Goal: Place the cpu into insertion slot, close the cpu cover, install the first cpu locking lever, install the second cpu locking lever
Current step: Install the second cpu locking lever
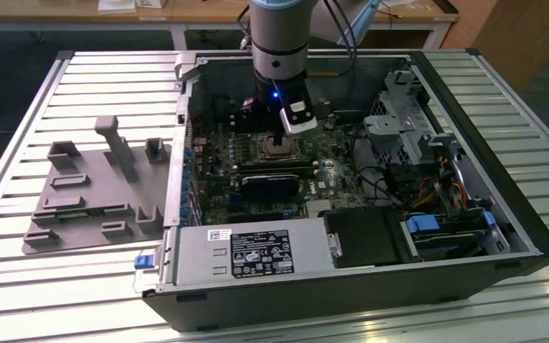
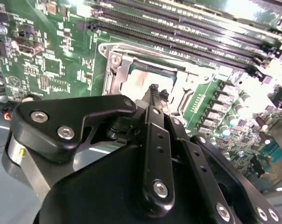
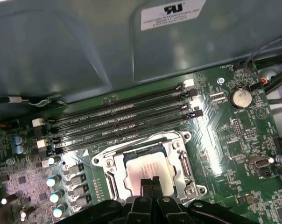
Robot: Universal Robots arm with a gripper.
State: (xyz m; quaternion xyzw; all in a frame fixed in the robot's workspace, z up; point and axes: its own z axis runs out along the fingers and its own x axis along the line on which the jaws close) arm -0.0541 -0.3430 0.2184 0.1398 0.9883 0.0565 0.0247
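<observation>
The open computer case point(image 1: 351, 186) lies on its side on the slatted table point(image 1: 26, 86), so the motherboard point(image 1: 255, 171) faces up and the arm point(image 1: 279, 36) can come straight down into it. I take the board as my landmark. A grey fixture tray point(image 1: 94, 193) sits off the board on the exterior view's left, outside the case wall, presumably where parts wait.

Near the middle of the board, just beside the long memory slots point(image 3: 122, 121), sits the insertion slot point(image 3: 185, 161). The cpu point(image 3: 143, 165) lies flat inside it, its pale metal top showing, so I judge the first step done. The cpu cover point(image 3: 145, 142) appears folded down around the chip, the chip framed in its window, though I cannot tell whether it is fully seated. Whether the locking levers are latched I cannot make out either.

The gripper point(image 3: 150, 183) hangs right over the socket, fingertips point(image 2: 153, 91) pressed together with nothing between them. That clenched pose makes sense to me: a narrow closed tip suits pushing on a plate or lever rather than carrying anything.
</observation>
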